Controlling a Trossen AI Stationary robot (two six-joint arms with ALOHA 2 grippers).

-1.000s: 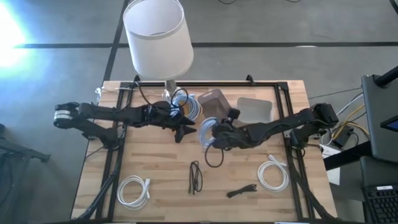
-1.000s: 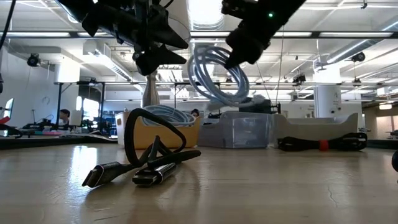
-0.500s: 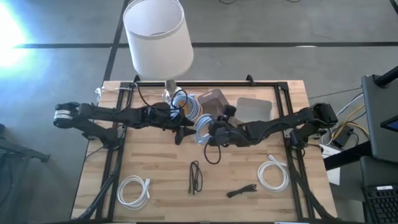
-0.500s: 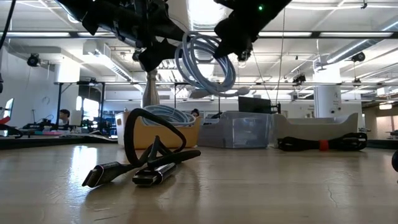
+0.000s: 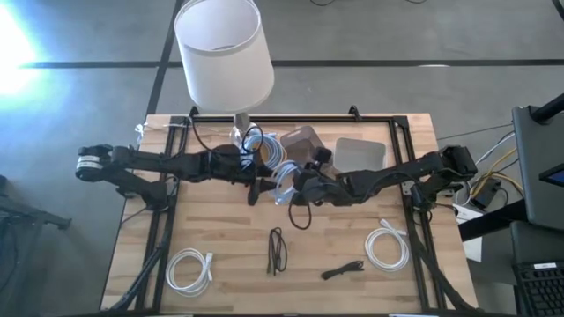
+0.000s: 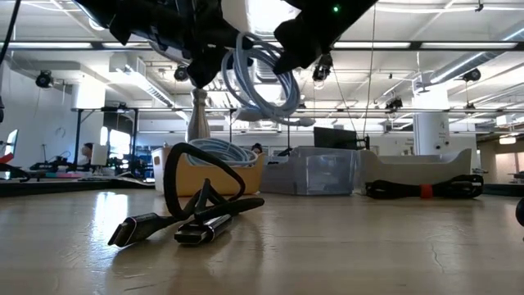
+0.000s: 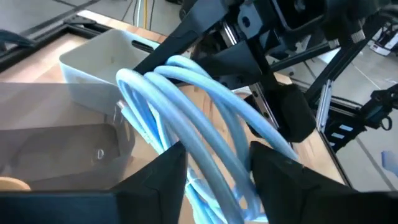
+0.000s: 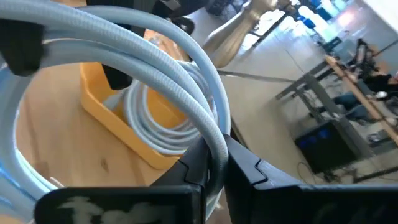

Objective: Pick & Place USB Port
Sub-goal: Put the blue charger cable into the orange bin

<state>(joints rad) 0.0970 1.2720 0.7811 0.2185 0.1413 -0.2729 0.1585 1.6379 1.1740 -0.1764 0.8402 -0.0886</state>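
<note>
A light blue coiled cable [image 5: 280, 180] hangs in the air over the middle of the table, with my right gripper [image 5: 291, 183] shut on it. My left gripper [image 5: 261, 181] comes from the table's left, level with the coil. Its two fingers stand apart, and the coil's strands [image 7: 205, 137] pass between them. In the low view the coil [image 6: 262, 78] hangs tilted between both grippers, well above the wood. A yellow bin [image 8: 118, 134] just beyond holds another pale coil. My left gripper has the coil's strands [image 7: 186, 155] between its spread fingers [image 7: 165, 180]; whether the fingers touch them I cannot tell. My right gripper pinches several strands of the coil at its rim [image 8: 217, 140] between its two fingers. It comes level from the table's right, slanting slightly down. The coil hangs clear of the table and tilted.
A lamp with a white shade [image 5: 222, 48] stands at the far edge. A clear bin [image 5: 304, 141] and a white bin [image 5: 361, 154] sit far right. White coils [image 5: 189, 269] [image 5: 386, 246] and black cables [image 5: 278, 251] [image 5: 344, 269] lie near the front.
My right gripper has carried the blue coil toward the table's left and slightly up, bringing it from beside my left gripper to between that gripper's fingers. The coil has stayed clear of the table throughout.
</note>
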